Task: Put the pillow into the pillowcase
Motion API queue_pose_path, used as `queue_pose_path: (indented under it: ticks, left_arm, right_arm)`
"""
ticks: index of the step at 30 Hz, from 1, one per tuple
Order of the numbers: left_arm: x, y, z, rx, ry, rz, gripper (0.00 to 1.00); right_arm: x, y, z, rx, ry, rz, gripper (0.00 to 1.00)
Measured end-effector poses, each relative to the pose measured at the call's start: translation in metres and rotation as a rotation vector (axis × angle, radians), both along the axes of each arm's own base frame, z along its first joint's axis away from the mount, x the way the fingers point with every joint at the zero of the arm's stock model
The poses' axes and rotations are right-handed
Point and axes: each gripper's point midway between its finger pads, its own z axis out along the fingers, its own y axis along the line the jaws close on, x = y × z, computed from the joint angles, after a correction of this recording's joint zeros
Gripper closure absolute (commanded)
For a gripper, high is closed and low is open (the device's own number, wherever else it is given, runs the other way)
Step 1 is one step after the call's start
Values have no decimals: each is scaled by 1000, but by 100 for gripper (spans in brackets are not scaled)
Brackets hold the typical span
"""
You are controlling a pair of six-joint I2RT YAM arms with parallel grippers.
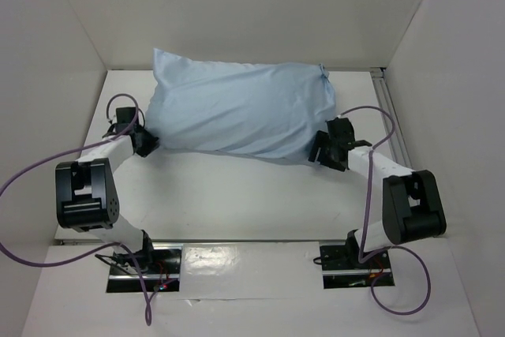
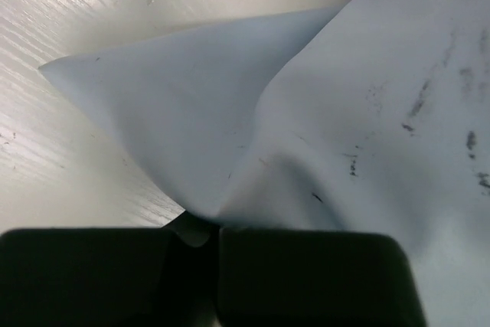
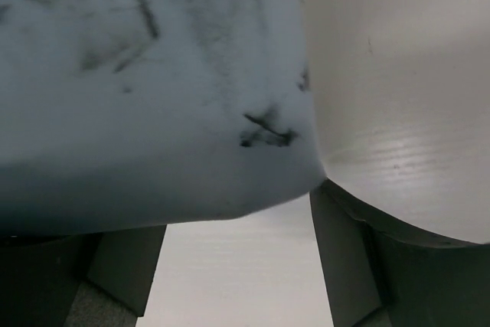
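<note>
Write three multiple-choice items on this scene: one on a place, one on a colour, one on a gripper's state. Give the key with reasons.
1. The left gripper meets the pillowcase at its:
A. near left corner
B. far right corner
C. middle

2. The pillowcase is:
A. red
B. pale blue
C. green

3. The right gripper is:
A. shut on a cable
B. open
C. out of view

Key:
1 A, the top view puts the left gripper at that corner.
2 B, the cloth looks pale blue in every view.
3 B, the right wrist view shows a wide gap in the right gripper.
</note>
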Motion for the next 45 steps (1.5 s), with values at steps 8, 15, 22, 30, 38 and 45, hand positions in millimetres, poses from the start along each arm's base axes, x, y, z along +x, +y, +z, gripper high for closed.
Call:
queue_pose_path:
  ticks: [8, 15, 22, 30, 38, 45]
  left_arm:
    - [2, 0, 10, 21, -27, -11, 100]
    - [-3, 11, 22, 28, -40, 35, 50]
    - [-31, 45, 21, 11, -48, 154, 0]
    - [2, 45, 1, 44, -85, -26, 0]
    - [34, 31, -11, -48, -203, -152, 42]
    - [51, 27, 9, -62, -268, -190, 100]
  right_arm:
    - [18, 0, 1, -69, -144, 64, 99]
    - [28, 2, 16, -74, -210, 50, 100]
    - [31, 3, 40, -49, -282, 29, 100]
    - [31, 0, 37, -13, -257, 14, 100]
    - [37, -9, 42, 18, -259, -10, 100]
    - [37, -14, 44, 25, -252, -22, 100]
